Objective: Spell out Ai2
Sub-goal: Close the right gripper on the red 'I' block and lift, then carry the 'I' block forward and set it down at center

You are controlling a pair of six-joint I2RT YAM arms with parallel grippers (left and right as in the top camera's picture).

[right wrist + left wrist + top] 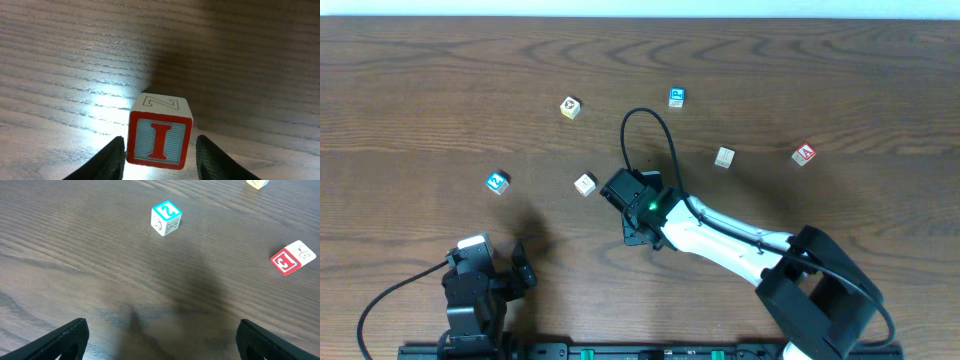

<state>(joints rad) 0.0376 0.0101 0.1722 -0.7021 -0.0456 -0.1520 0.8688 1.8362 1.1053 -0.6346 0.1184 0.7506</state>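
My right gripper (638, 222) is low over the middle of the table. In the right wrist view its fingers (161, 160) straddle a wooden block with a red letter I (160, 139) that rests on the table. Neither finger touches the block yet and a thin gap shows at each finger. This block is hidden under the gripper in the overhead view. The blue block with the number 2 (497, 182) lies at the left and also shows in the left wrist view (166, 217). My left gripper (500, 260) is open and empty at the front left (160, 335).
Other letter blocks are scattered about: a red-and-white one (584, 184) (292, 257), a yellowish one (570, 107), a blue one (676, 97), a beige one (724, 157) and a whitish one (804, 154). A black cable (645, 115) loops above the right wrist.
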